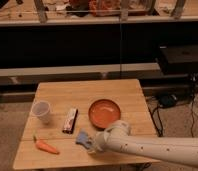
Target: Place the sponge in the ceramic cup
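So the tool (91, 143) is down near the front edge of the surface (92, 92), roughly mid-way along it, on the end of the white arm (152, 148) that reaches in from past the front right corner. The sponge (82, 137) sits right at the tip of the tool, touching it on the side toward the left edge. It's a small blue-grey pad. Honestly I can't tell whether the tool is clamped on it or just pressed up against it, since the end of the arm hides that part.

Just behind the tool, toward the back edge, is the orange dish (104, 112), round and shallow, about in the middle of the surface. Left of the dish lies a dark wrapped bar (70, 120), angled a bit, close to the sponge but not touching it.

A carrot (46, 146) lies near the front left corner, well apart from the sponge.

The ceramic cup (42, 111) stands upright by the left edge, about halfway back, behind the carrot and just left of the bar. It's pale and wider at the rim.
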Controlling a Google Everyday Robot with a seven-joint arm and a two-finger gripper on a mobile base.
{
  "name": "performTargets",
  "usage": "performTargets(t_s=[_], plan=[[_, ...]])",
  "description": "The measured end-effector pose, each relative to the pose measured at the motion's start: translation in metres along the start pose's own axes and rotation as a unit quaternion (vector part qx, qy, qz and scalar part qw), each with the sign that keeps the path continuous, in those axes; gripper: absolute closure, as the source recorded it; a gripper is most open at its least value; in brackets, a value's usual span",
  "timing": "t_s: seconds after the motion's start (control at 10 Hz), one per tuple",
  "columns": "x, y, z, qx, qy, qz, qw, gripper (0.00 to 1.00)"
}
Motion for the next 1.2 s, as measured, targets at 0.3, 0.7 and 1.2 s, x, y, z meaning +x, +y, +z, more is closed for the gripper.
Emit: performTargets(t_s=[0.3, 0.7, 1.2], plan=[[-0.004, 0.005, -0.019, 0.039, -0.021, -0.012, 0.9990, 1.00], [-0.012, 0.009, -0.043, 0.070, -0.054, -0.039, 0.9953, 1.00], [-0.030, 0.010, -0.089, 0.103, -0.087, -0.062, 0.9890, 0.98]])
